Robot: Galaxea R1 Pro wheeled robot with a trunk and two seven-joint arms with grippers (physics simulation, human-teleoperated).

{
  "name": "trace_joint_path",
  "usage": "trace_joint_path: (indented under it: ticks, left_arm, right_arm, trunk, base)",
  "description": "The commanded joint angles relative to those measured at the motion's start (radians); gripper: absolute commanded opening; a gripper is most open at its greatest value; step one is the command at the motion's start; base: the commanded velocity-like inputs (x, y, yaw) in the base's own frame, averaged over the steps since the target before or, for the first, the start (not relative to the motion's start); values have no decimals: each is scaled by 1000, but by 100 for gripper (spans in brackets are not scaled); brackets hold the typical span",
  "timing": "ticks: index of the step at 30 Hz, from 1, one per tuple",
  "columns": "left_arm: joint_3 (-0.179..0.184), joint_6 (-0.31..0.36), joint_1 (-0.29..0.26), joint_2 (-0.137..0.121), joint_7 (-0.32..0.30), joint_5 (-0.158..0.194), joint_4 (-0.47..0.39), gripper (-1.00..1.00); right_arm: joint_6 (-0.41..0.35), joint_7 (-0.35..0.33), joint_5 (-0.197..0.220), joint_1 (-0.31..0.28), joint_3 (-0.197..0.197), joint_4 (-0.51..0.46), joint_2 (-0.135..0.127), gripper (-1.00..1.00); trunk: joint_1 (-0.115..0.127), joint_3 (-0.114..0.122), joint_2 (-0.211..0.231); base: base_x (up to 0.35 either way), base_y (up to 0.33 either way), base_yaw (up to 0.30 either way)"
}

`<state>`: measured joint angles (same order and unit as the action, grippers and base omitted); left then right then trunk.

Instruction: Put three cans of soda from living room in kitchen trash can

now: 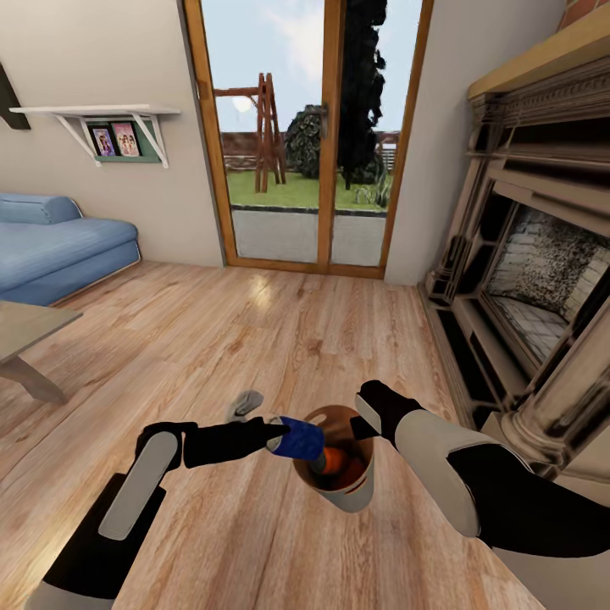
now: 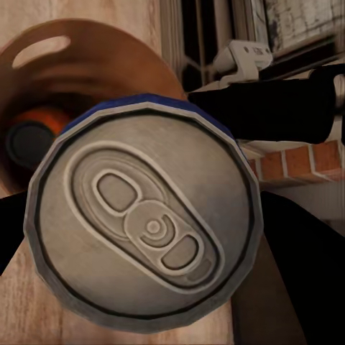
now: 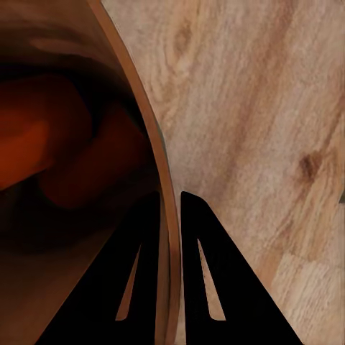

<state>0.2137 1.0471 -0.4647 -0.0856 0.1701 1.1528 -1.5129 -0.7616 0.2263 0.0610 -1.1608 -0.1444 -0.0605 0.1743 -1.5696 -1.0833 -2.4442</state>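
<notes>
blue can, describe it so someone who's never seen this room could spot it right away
Start at the glass doors and come down the wood floor to the small round bin between both arms. The blue can lies sideways at its rim in the left gripper. The orange cans are already inside.

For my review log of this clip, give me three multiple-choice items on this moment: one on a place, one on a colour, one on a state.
1. Where is the blue can?
A. on the sofa
B. at the bin's rim, in the left gripper
C. on the shelf

2. What colour is the can lying inside the bin?
A. orange
B. green
C. white

3. How does the right gripper stand?
A. open above the floor
B. shut on the blue can
C. shut on the bin's wall

Key: 1 B, the left gripper holds it beside the rim; 2 A, the orange can shows inside; 3 C, its fingers straddle the wall.
</notes>
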Motion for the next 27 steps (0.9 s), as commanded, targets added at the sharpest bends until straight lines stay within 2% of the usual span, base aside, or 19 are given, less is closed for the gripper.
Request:
trace_joint_path:
  ticks: [1,11,14,20,23,25,27]
  left_arm:
    - [1,0,0,1,0,-1,0,-100]
    - [13,-26,0,6,1,-5,2,-100]
    - [50,-63,0,6,1,-6,5,-100]
    - [98,-121,0,7,2,-10,30,-100]
    - [102,-130,0,8,1,-38,40,-100]
    - [103,-136,0,25,0,-98,48,-100]
    - [103,-138,0,39,0,-122,51,-100]
  right_arm:
    - [2,-9,9,0,11,0,0,-100]
    - [-4,-71,10,0,11,2,0,-100]
    - [-9,-109,10,0,12,4,0,-100]
    - [-11,-146,10,1,11,15,0,-100]
    - [-11,-151,10,1,11,17,0,-100]
    - [-11,-158,10,1,11,18,0,-100]
    - [-12,-166,10,1,11,18,0,-100]
  trunk:
    - [0,0,0]
    - [0,0,0]
    - [0,0,0]
    - [0,0,0]
    - [0,0,0]
    - [0,0,0]
    - [0,0,0]
  base:
    - [0,0,0]
    - [0,0,0]
    - [0,0,0]
    - [0,0,0]
    - [0,0,0]
    - [0,0,0]
    - [0,0,0]
